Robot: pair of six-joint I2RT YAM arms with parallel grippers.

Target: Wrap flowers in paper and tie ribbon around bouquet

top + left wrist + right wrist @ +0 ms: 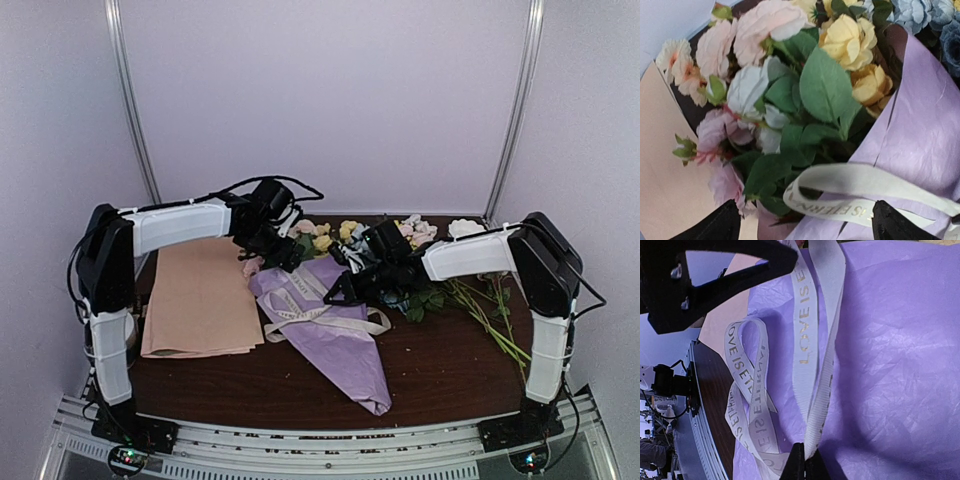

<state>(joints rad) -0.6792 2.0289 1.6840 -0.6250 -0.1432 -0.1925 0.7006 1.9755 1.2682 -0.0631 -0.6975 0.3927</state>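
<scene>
- Ribbon (805, 335): judged soft, light, slippery; best pinched near its ends.
- Right hand (801, 465): clamped on the ribbon, lower centre.
- Left hand (807, 222): fingers held apart.

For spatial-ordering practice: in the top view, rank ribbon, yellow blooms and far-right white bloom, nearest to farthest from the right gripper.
1. ribbon, pinched in the right gripper.
2. yellow blooms, just behind.
3. white bloom, far right.
</scene>
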